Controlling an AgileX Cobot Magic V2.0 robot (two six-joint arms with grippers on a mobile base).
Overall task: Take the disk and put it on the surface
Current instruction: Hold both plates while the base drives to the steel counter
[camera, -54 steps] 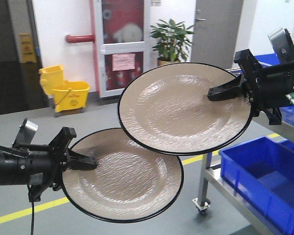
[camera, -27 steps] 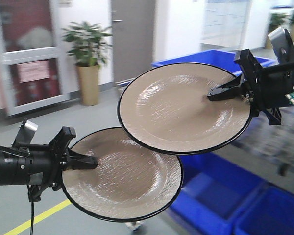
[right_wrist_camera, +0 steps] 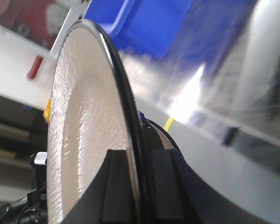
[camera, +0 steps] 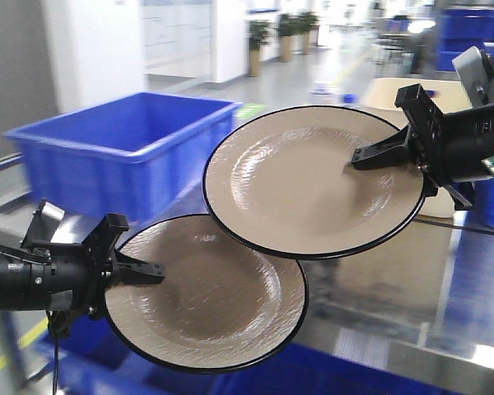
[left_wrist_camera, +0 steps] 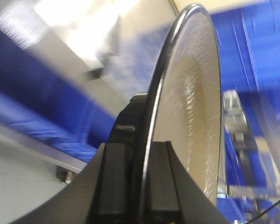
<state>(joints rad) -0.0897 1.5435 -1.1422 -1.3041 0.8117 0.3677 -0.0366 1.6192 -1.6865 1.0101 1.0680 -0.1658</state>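
Note:
Two disks are held in the air, both beige plates with black rims. My left gripper point(camera: 152, 271) is shut on the left rim of the lower disk point(camera: 222, 304). My right gripper point(camera: 362, 156) is shut on the right rim of the upper disk point(camera: 305, 181), which overlaps the lower one's far edge. In the left wrist view the rim of the disk point(left_wrist_camera: 196, 107) runs between the fingers of the left gripper point(left_wrist_camera: 141, 149). The right wrist view shows the same grip, the right gripper point(right_wrist_camera: 139, 156) on its disk point(right_wrist_camera: 84, 121). The glossy grey surface point(camera: 469, 280) lies below at the right.
A large blue bin point(camera: 123, 148) stands behind the left plate. More blue bins point(camera: 469, 25) are at the far right back. A blue edge point(camera: 313, 370) shows under the lower plate. A dark strip point(camera: 477, 226) crosses the grey top.
The background has swept sideways: door, plant and yellow bucket gave way to blue bins and the glossy top. Both arms and plates keep the same pose in the view.

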